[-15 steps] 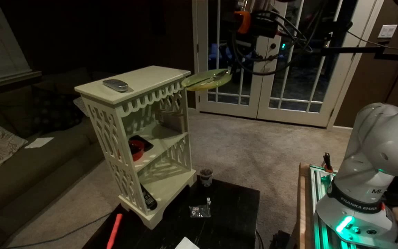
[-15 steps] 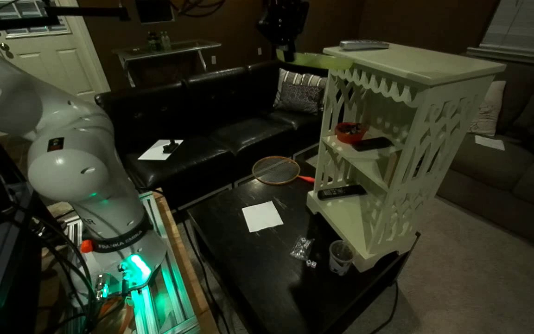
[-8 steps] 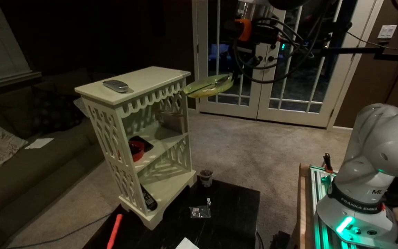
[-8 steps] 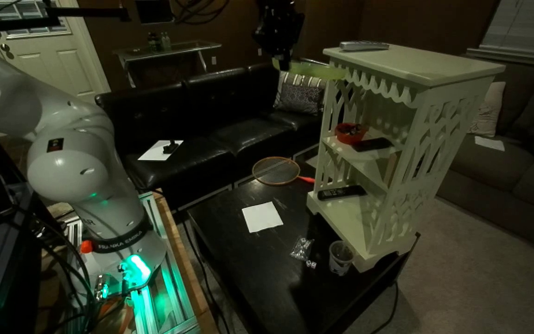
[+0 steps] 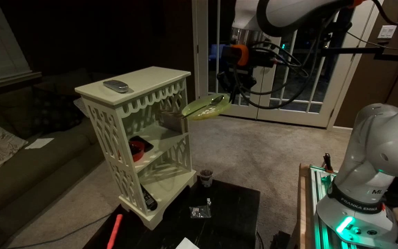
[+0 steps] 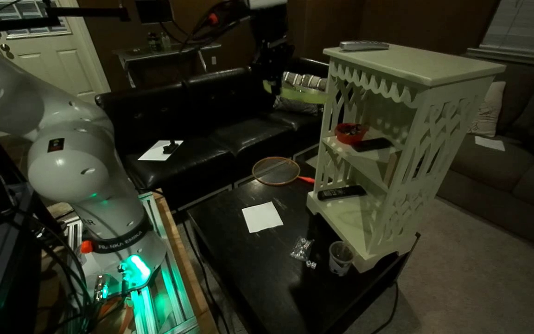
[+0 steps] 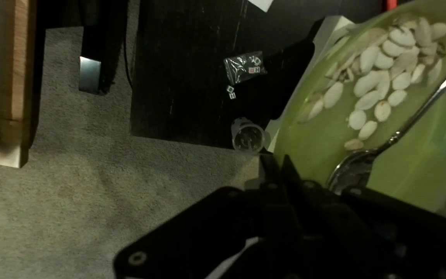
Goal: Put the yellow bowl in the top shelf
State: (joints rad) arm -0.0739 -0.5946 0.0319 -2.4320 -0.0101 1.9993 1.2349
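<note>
The yellow bowl (image 5: 207, 108) is shallow and yellow-green. It hangs in the air, also seen in an exterior view (image 6: 306, 96). In the wrist view the bowl (image 7: 310, 149) holds several white pieces (image 7: 381, 83) and a metal spoon (image 7: 395, 135). My gripper (image 7: 279, 159) is shut on its rim; the gripper shows dark in both exterior views (image 5: 232, 97) (image 6: 274, 88). The top shelf (image 5: 164, 138) is the upper inner board of the cream unit, also seen in an exterior view (image 6: 362, 160). The bowl is outside the unit, higher than this board and below the unit's top.
A red bowl (image 6: 350, 133) and a flat black thing (image 6: 372, 144) lie on the upper board. A box (image 5: 171, 121) stands at its end. Scalloped trim (image 5: 154, 98) hangs over the opening. A remote (image 5: 116, 85) lies on top. A cup (image 6: 341, 257) stands beside the unit.
My gripper has moved down with the bowl, from about the height of the unit's top to below it. In an exterior view the bowl is still close beside the unit.
</note>
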